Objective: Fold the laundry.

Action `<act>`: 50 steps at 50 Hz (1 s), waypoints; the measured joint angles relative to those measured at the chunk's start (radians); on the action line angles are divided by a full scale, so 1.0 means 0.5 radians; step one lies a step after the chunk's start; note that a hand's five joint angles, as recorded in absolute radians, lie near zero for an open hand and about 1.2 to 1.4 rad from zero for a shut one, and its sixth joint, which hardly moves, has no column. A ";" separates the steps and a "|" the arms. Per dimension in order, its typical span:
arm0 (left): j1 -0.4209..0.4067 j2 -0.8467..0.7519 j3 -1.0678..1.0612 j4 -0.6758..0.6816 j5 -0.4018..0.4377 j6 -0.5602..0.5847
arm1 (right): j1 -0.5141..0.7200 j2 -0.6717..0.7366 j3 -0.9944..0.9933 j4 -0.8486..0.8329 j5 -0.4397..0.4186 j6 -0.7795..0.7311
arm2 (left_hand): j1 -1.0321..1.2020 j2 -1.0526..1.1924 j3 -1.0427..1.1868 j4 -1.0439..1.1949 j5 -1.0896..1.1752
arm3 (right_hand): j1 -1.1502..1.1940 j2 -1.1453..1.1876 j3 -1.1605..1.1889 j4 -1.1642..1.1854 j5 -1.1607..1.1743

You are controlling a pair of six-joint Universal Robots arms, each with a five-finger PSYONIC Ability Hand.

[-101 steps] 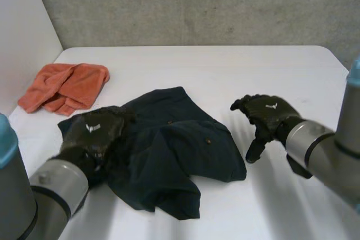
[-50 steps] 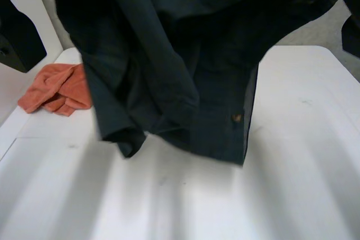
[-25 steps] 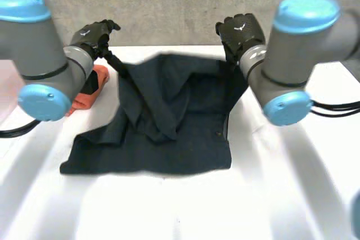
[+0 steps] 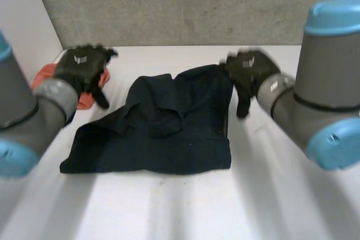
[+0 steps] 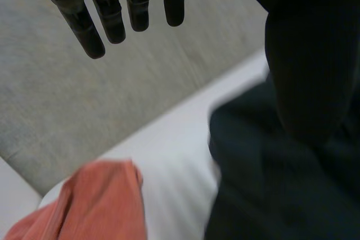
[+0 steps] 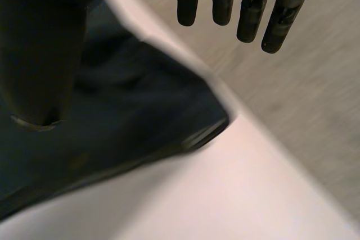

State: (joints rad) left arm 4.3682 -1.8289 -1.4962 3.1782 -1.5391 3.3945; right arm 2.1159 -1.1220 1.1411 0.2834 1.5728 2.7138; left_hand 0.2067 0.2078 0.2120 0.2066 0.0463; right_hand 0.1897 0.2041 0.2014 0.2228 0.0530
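Head view: the left hand [image 4: 83, 66] hovers beyond the far left corner of the dark garment [image 4: 163, 133], fingers straight and loose, gripping nothing. The right hand [image 4: 250, 71] hangs likewise at the far right corner. The garment lies mid-table between them, rumpled at its far side, with bare white table [image 4: 236, 206] near and right. Left wrist view shows a table strip parting the orange cloth [image 5: 95, 206] from the garment. Right wrist view shows the garment's corner below spread, free fingers [image 6: 247, 9].

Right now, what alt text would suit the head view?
A dark garment lies spread on a white table. The left hand and right hand, both open, flank its far edge; an orange cloth lies by the left hand.
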 measured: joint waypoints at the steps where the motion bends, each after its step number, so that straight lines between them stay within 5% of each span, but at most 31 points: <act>1: 0.001 0.053 -0.115 0.011 0.006 0.116 | 0.000 -0.007 0.028 0.017 -0.008 0.003 | 0.022 0.019 0.018 0.016 0.000 | 0.000 0.000 0.000 0.000 0.000; 8: 0.003 0.251 -0.662 0.035 0.015 0.588 | 0.004 -0.115 0.560 0.010 -0.155 0.126 | 0.183 0.167 0.158 0.176 0.146 | 0.186 0.254 0.251 0.211 0.189; 13: 0.028 0.288 -0.872 0.098 0.013 0.676 | 0.011 -0.147 0.759 -0.165 -0.210 0.188 | 0.276 0.269 0.255 0.277 0.250 | 0.186 0.254 0.251 0.211 0.189; 26: 0.240 0.015 -0.920 0.252 0.020 0.688 | 0.098 -0.078 1.064 -0.721 -0.261 0.247 | 0.455 0.447 0.442 0.458 0.428 | 0.343 0.419 0.422 0.372 0.330; 38: 0.354 -0.105 -0.836 0.249 0.026 0.683 | 0.111 0.104 0.975 -0.841 -0.251 0.213 | 0.453 0.444 0.439 0.456 0.426 | 0.373 0.448 0.463 0.417 0.402; 44: 0.354 -0.097 -0.834 0.245 0.074 0.677 | 0.115 0.257 0.841 -0.891 -0.202 0.208 | 0.450 0.444 0.439 0.455 0.420 | 1.175 1.433 1.438 1.398 1.330; 50: 0.356 -0.094 -0.841 0.238 0.170 0.669 | 0.112 0.310 0.734 -0.938 -0.131 0.184 | 0.450 0.444 0.439 0.455 0.420 | 1.535 1.896 1.911 1.905 1.804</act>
State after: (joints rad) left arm 4.5462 -1.8760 -1.9166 3.2973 -1.4542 3.7290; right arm 2.1719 -0.9668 1.5082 -0.1854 1.5072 2.8059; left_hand 0.4318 0.4297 0.4314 0.4342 0.2562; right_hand 0.9569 1.1520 1.1569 1.1753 0.9549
